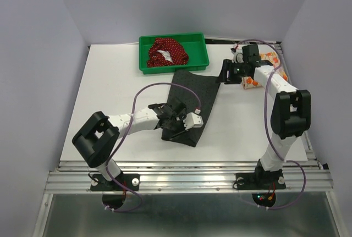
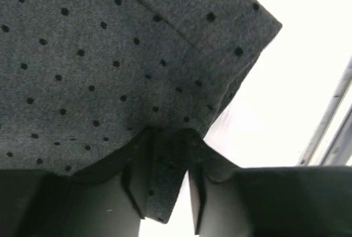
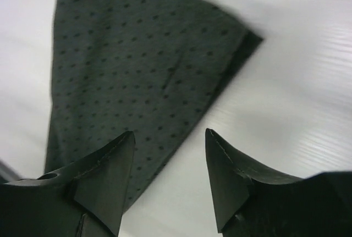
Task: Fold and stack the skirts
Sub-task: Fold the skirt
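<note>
Grey skirt point(image 1: 192, 97): it lies flat in the middle of the white surface point(image 1: 121, 83). It is dark grey. Up close, the wrist views show small black dots on it point(image 2: 110, 55) point(image 3: 137, 55). Its far end is close to the green tray point(image 1: 173, 70). Its near end points at the arms.

Left end effector point(image 1: 181, 127): it is at the near end of the grey skirt. In the left wrist view point(image 2: 165, 176) its two fingers point(image 2: 135, 193) are slightly apart at the edge of the cloth. A strip of grey cloth sits between them, and the cloth bunches up a little there.

Right end effector point(image 1: 224, 73): it is beside the far right corner of the grey skirt. In the right wrist view point(image 3: 170, 135) its fingers are spread apart. Nothing is held between them; the gap shows the edge of the grey cloth and white surface. The grey cloth lies ahead and to the left.

Red skirt point(image 1: 168, 50): it has tiny white dots. It sits in a crumpled heap inside the green tray, at the far side of the surface.

Orange and white skirt point(image 1: 269, 58): it lies on the surface at the far right. The right arm hides part of it, so its shape is hard to see.

Metal rail point(image 1: 187, 179): it runs along the near edge of the surface, where both arms are bolted down.
</note>
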`<state>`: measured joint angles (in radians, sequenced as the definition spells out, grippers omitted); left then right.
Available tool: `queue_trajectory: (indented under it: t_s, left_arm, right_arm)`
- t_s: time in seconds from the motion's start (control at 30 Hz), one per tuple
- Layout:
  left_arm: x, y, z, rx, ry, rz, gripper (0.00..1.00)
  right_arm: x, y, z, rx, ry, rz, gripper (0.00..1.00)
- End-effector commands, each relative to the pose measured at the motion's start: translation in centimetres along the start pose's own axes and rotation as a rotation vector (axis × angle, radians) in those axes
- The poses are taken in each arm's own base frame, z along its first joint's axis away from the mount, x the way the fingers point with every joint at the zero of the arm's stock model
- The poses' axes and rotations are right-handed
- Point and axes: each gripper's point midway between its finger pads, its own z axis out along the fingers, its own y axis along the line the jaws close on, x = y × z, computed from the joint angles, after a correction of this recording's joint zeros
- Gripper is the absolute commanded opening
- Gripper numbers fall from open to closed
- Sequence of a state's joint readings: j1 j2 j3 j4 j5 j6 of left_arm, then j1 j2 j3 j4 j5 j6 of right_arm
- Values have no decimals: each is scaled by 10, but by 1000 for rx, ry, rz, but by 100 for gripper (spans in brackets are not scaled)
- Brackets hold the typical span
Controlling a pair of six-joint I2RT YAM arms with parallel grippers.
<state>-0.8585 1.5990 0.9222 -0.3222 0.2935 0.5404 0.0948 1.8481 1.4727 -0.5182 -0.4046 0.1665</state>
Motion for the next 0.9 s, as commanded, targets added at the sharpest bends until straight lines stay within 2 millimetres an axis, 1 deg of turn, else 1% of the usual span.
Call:
queue_trajectory:
  t_s: [0.0, 0.03, 0.07, 0.1, 0.13, 0.17, 0.2, 0.23, 0.27, 0.3, 0.33, 0.37, 0.4, 0.43, 0.47, 0.5, 0.53, 0.57, 0.6, 0.63, 0.67, 0.7, 0.73, 0.77, 0.8, 0.83, 0.87]
  left_arm:
    - [-44, -11, -22, 56, -119, -39, 46]
    - [-49, -8, -29, 35, -133, -41, 50]
    - [-54, -6, -42, 10, -154, -30, 51]
    - [-56, -3, -48, -8, -157, -19, 53]
    - [-56, 3, -55, -46, -155, -9, 54]
    - [-57, 5, -66, -66, -172, 16, 56]
    - [-55, 7, -70, -77, -179, 18, 57]
    - [-54, 15, -74, -107, -195, 6, 60]
    - [-54, 20, -77, -119, -208, -12, 60]
    - [-52, 24, -78, -119, -217, -46, 60]
    - [-53, 25, -78, -79, -245, -76, 59]
    - [-52, 30, -78, -54, -260, -117, 56]
    - [-44, 45, -75, -7, -275, -219, 54]
    - [-39, 52, -72, 17, -280, -270, 48]
    - [-23, 66, -62, 38, -261, -354, 46]
    - [-18, 72, -56, 55, -262, -397, 43]
    - [-14, 72, -43, 98, -260, -456, 40]
    - [-11, 75, -39, 111, -263, -484, 39]
    - [-8, 79, -34, 116, -263, -513, 38]
    - [-6, 82, -30, 120, -268, -558, 37]
    - [-1, 82, -21, 133, -249, -578, 36]
    - [2, 82, -17, 136, -237, -585, 35]
    - [6, 80, -14, 137, -225, -592, 35]
    - [9, 81, -14, 125, -217, -574, 35]
    - [10, 81, -16, 115, -217, -556, 36]
    - [14, 82, -18, 84, -204, -536, 39]
    - [8, 87, -32, 39, -230, -472, 41]
  right_arm:
    - [45, 81, 11, -341, 180, -7, 61]
    - [55, 91, 14, -376, 213, -11, 63]
    - [66, 98, 18, -391, 237, -22, 64]
    - [74, 106, 21, -411, 252, -29, 64]
    - [88, 119, 24, -434, 281, -44, 64]
    - [110, 122, 25, -466, 331, -24, 64]
    - [120, 131, 26, -508, 341, -41, 64]
    - [141, 126, 26, -531, 385, -20, 64]
    - [153, 128, 27, -547, 406, -27, 64]
    - [161, 124, 29, -556, 415, -39, 63]
    - [169, 122, 30, -566, 435, -30, 63]
    - [179, 121, 30, -583, 466, -11, 62]
    - [192, 116, 30, -581, 492, 0, 62]
    - [199, 114, 29, -584, 507, 10, 62]
    - [206, 110, 31, -576, 520, 17, 61]
    - [215, 105, 33, -563, 538, 22, 61]
    - [222, 99, 38, -542, 554, 25, 60]
    - [223, 96, 39, -532, 555, 17, 59]
    - [230, 89, 44, -516, 570, -3, 59]
    - [231, 84, 47, -486, 581, -14, 59]
    - [233, 80, 49, -468, 587, -23, 59]
    - [235, 75, 50, -453, 598, -40, 59]
    - [233, 70, 51, -445, 592, -64, 59]
    - [226, 69, 53, -434, 574, -94, 59]
    - [224, 68, 51, -428, 577, -111, 59]
    - [212, 72, 51, -426, 553, -135, 59]
    - [207, 74, 49, -430, 546, -141, 60]
